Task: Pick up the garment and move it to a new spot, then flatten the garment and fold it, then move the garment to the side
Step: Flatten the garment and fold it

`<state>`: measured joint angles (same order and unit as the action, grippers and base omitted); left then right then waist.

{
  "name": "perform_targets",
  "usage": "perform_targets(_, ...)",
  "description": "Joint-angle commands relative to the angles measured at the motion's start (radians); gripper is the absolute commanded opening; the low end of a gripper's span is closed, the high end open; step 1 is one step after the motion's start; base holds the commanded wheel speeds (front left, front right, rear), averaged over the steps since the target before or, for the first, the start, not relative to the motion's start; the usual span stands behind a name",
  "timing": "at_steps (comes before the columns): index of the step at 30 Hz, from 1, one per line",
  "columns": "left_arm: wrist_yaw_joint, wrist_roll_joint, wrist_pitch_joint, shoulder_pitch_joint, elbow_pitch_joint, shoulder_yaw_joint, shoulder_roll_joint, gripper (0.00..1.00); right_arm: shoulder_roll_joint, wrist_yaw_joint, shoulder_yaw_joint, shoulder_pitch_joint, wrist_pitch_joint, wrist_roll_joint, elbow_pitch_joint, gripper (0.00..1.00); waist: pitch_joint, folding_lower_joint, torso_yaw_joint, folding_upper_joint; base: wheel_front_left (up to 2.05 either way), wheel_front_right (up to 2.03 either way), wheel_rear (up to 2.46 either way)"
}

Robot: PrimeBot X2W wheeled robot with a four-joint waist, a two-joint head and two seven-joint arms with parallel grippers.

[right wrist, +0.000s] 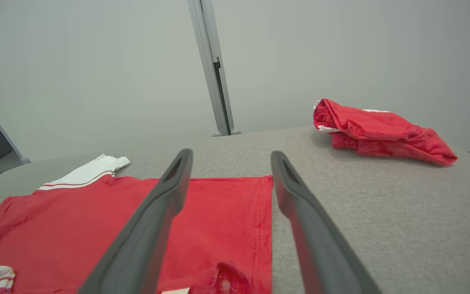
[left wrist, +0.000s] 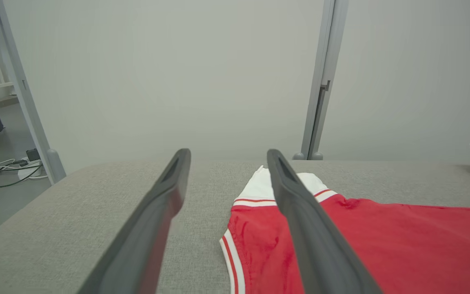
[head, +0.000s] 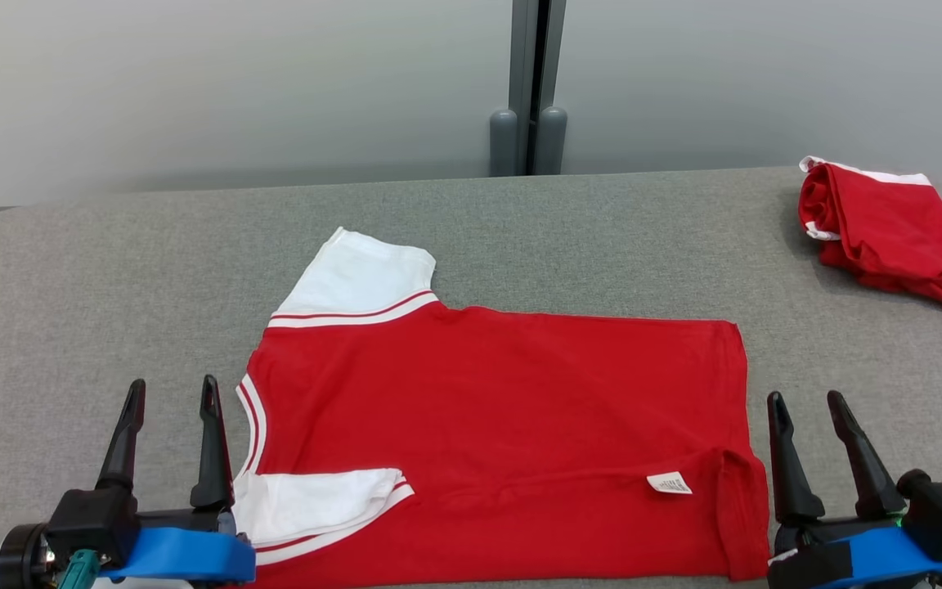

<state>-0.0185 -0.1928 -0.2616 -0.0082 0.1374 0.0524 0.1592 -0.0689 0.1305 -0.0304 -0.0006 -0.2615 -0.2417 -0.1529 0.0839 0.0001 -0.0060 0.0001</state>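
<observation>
1. Left gripper (head: 173, 383): jaws wide apart, holding nothing. Right gripper (head: 806, 397): same, spread and empty.
2. Left fingers point away from the robot. The inner one sits just beside the collar (head: 250, 425), and the near sleeve (head: 316, 499) is folded onto the body right next to it.
3. Right fingers also point away. The inner one is just beside the hem (head: 737, 409), apart from the cloth in the head view. In the right wrist view the hem edge runs up between the 2 fingers.
4. Shirt (head: 504, 393) lies flat on the table (head: 111, 270), centred between the 2 grippers. Long axis runs left-right: collar at the left, hem at the right.
5. Key relation: each arm has 1 end of the shirt inboard of it, near edge closest. Left is nearer the collar and sleeve, right is nearer the hem.
6. Judgement: mostly flat, fold step in hand. The near hem corner by the label (head: 670, 483) is turned over and likely needs smoothing.
7. Far sleeve (head: 356, 278) is spread out toward the wall side.
8. A 2nd red bundle (head: 888, 233) sits at the far right, well apart.
</observation>
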Motion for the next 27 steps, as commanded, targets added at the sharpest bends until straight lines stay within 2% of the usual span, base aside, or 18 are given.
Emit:
perform_targets(1,-0.003,0.006,-0.004,0.006,0.005,-0.007,-0.001,1.0,0.003,0.001,-0.001,0.009,-0.004,0.007,0.003,1.0,-0.001,-0.0001,0.001,-0.0001,0.0,0.0,0.0)
perform_targets(13,-0.064,0.066,-0.004,0.023,0.036,-0.086,-0.058,1.0,0.017,0.001,0.005,0.039,-0.004,0.033,-0.013,1.0,-0.015,-0.0001,0.006,-0.0001,0.0,0.0,0.0)
perform_targets(24,-0.09,0.09,-0.004,-0.02,0.061,-0.111,-0.076,1.0,0.018,0.001,-0.017,-0.005,-0.004,0.029,-0.037,1.0,-0.013,-0.0001,0.001,-0.0001,0.0,0.0,0.0)
perform_targets(27,-0.1,0.081,-0.004,-0.079,0.082,-0.11,-0.059,1.0,0.003,0.001,-0.019,-0.037,-0.004,0.034,-0.041,1.0,-0.005,-0.0001,0.001,-0.0001,0.0,0.0,0.0)
